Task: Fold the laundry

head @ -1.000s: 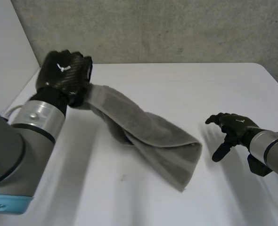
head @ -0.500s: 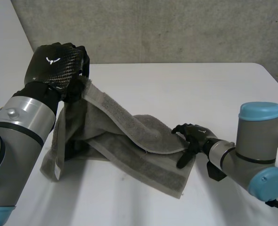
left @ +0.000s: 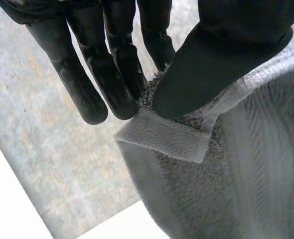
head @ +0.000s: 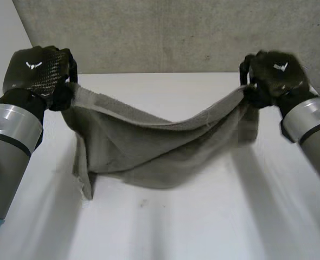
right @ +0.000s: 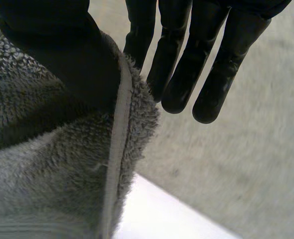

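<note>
While aloft, towel (head: 149, 146) between hands (head: 38, 73) (head: 274, 76)

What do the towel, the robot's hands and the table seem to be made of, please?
The towel looks like grey terry cloth: fuzzy looped pile with a flat woven hem band. The left hand has a glossy black shell with a carbon-fibre-like weave; the right hand looks similar. The table is smooth matt white, perhaps laminate.
</note>
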Motion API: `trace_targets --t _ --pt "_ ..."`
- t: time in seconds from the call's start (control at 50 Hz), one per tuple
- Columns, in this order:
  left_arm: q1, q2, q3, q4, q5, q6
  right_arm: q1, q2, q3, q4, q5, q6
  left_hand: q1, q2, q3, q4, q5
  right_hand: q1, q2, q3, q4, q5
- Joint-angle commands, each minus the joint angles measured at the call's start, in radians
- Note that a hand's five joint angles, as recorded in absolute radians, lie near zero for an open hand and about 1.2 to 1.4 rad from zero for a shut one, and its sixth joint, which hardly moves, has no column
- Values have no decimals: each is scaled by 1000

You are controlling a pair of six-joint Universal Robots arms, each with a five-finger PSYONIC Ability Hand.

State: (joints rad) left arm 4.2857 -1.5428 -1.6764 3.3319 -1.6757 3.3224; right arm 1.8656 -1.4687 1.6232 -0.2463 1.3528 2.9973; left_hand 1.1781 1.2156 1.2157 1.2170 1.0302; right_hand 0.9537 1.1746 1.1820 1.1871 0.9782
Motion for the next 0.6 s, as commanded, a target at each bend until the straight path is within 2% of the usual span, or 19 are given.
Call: trace_targets --t 0.02,0.06,0.08,0.12,0.14,0.18,0.22,0.36,0.46,0.5,0.52,0.54,0.56,0.58,0.6 --pt "11 -72 0 -2 1 2 -11 -84 -89 266 -90 -221 218 181 181 179 192 443 222 214 209 244" --pt "11 -121 3 -12 2 5 -11 -70 -143 451 -92 -323 218 181 181 179 192 443 222 214 209 244" --pt "11 -122 3 -12 2 5 -11 -70 -143 452 -92 -324 218 181 181 179 192 443 222 214 209 244" --pt "13 -181 6 -37 4 11 -6 -12 -176 578 -87 -415 218 181 181 179 192 443 222 214 209 244" --pt "13 -181 6 -37 4 11 -6 -12 -177 579 -87 -416 218 181 181 179 192 443 222 214 209 244" --pt "14 -217 12 -55 4 11 1 78 -210 646 -80 -486 218 181 181 179 192 443 222 214 209 244" --pt "22 -298 26 -89 5 14 3 126 -224 660 -74 -503 218 181 181 179 192 443 222 214 209 244" --pt "25 -457 127 -130 8 16 21 317 -289 660 -15 -537 218 181 181 179 192 443 222 214 209 244" --pt "25 -546 297 -127 25 16 53 413 -428 617 39 -560 218 181 181 179 192 443 222 214 209 244" --pt "23 -565 377 -124 33 16 76 435 -547 511 80 -560 218 181 181 179 192 443 222 214 209 244" --pt "23 -576 470 -121 39 16 76 435 -548 510 80 -560 218 181 181 179 192 443 222 214 209 244" --pt "23 -583 575 -120 44 14 78 432 -599 422 106 -561 218 181 181 179 192 443 222 214 209 244" --pt "23 -583 577 -120 44 14 79 423 -638 309 135 -564 218 181 181 179 192 443 222 214 209 244" --pt "23 -588 675 -118 45 12 79 423 -638 308 135 -564 218 181 181 179 192 443 222 214 209 244" --pt "23 -588 769 -108 42 12 81 404 -654 171 156 -569 218 181 181 179 192 443 222 214 209 244"
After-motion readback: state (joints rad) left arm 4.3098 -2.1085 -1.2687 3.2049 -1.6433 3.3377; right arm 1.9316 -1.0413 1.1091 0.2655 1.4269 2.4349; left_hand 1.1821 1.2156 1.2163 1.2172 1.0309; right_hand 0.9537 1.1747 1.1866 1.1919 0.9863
